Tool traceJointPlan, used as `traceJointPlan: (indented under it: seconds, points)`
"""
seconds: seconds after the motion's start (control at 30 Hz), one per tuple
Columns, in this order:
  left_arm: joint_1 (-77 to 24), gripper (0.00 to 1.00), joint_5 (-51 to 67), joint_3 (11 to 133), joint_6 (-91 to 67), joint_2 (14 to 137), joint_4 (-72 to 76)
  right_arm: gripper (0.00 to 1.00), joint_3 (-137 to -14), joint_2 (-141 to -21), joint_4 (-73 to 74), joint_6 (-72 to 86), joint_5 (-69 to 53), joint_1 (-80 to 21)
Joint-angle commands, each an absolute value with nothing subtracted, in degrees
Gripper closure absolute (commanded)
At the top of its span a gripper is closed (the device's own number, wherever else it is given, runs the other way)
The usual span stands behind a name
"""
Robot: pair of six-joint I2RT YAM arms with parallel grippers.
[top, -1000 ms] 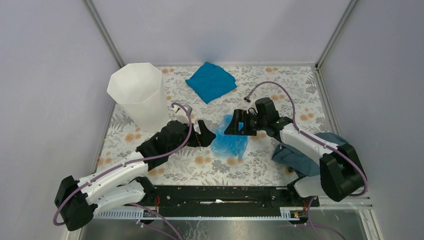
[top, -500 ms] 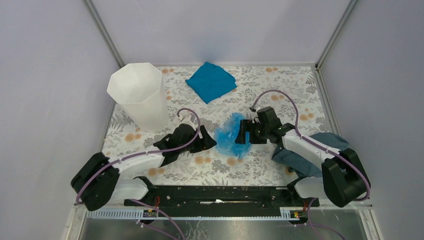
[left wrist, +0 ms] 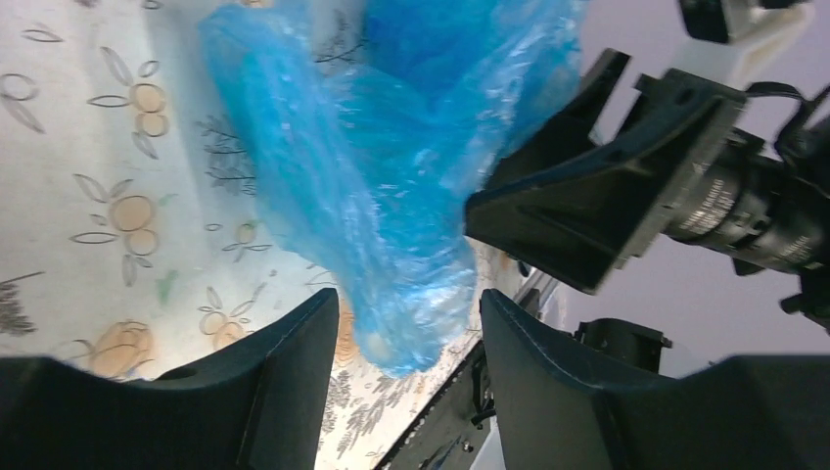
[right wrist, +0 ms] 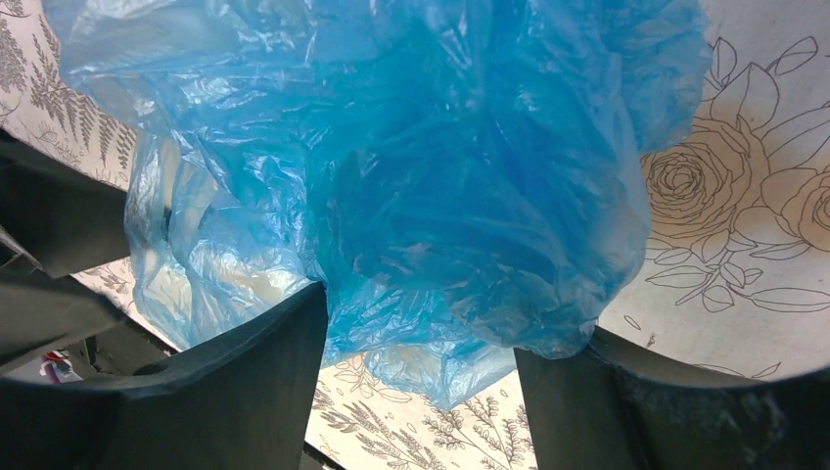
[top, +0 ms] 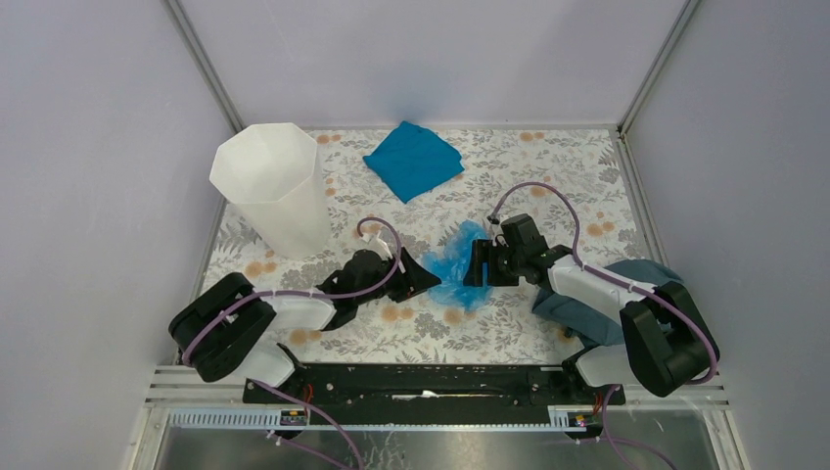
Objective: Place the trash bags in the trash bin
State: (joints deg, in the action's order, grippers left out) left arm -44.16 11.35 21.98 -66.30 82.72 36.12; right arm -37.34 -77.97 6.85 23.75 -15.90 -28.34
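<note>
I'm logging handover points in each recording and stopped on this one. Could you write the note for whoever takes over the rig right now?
Left gripper: jaws apart, with the lower end of the trash bag between them, not clamped.
Right gripper: jaws apart, with bunched film filling the gap; no firm grip visible.
The trash bag lies crumpled on the table, between the two grippers.
The trash bin stands upright at the far left, apart from the bag.
Done: both grippers are placed at the bag.
Left: grip it, lift it, carry it to the bin and drop it in.
</note>
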Motion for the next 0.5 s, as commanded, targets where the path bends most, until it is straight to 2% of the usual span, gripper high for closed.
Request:
traceJointPlan:
  seconds: [0.0,0.07,0.27,0.3,0.37,0.4,0.47]
  points:
    - [-45.26,0.4,8.38,21.63,-65.97,79.26,39.35,0.27,-36.83,-77.67,5.15,22.66,-14.95,-28.26]
    - [-45.33,0.41,9.22,23.38,-65.36,80.5,37.84,0.28,-36.92,-77.86,5.02,22.75,-15.21,-28.25]
    - [-45.88,0.68,8.13,25.43,-63.44,80.13,33.75,0.31,-37.06,-76.65,5.84,22.6,-14.25,-28.23]
    - [-45.88,0.75,6.96,26.01,-62.41,78.27,31.57,0.31,-36.81,-76.11,5.99,22.67,-13.78,-28.24]
    - [-45.83,0.94,4.56,27.0,-60.57,74.14,25.97,0.31,-36.29,-75.06,6.13,22.88,-12.53,-28.26]
    - [-45.73,1.0,3.32,27.53,-59.61,71.2,23.02,0.31,-36.12,-74.6,6.22,23.05,-11.84,-28.25]
    - [-45.7,1.0,0.75,28.79,-57.21,64.27,17.58,0.3,-36.04,-73.88,6.61,23.33,-10.48,-28.28]
